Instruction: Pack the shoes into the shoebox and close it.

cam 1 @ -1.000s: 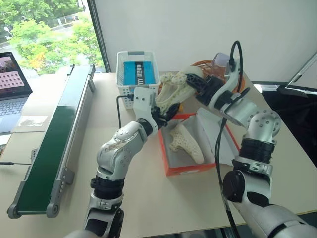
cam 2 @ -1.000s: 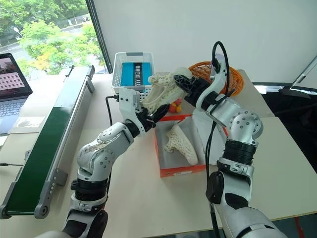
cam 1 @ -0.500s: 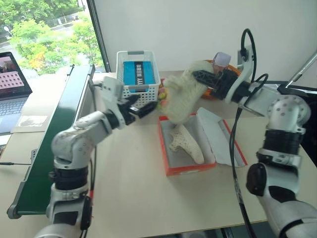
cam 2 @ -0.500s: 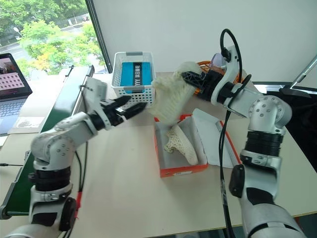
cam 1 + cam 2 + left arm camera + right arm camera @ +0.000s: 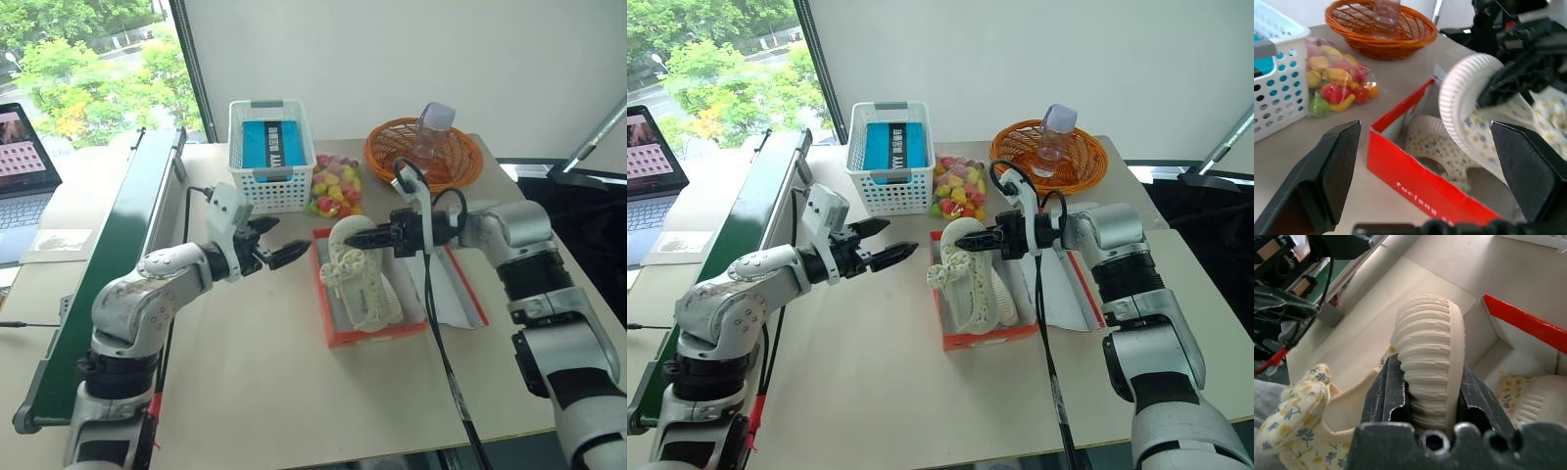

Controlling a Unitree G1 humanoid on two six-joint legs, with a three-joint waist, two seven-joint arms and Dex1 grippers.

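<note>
Right gripper [image 5: 965,241] reaching sideways, clamped on the heel of one cream-white holey shoe [image 5: 967,266] over the open orange-red cardboard shoebox [image 5: 985,336], second cream-white shoe [image 5: 1432,143] lying inside in the left wrist view, left gripper [image 5: 884,244] level, fingers spread wide, apart from the box, bare tan surface [image 5: 872,362] beside it

You see bright, even daylight from the window [image 5: 88,59] at left; soft shadows; wrist views blur up close.

Beige table [image 5: 265,392], white wall [image 5: 411,59], leafy window [image 5: 88,59].
</note>
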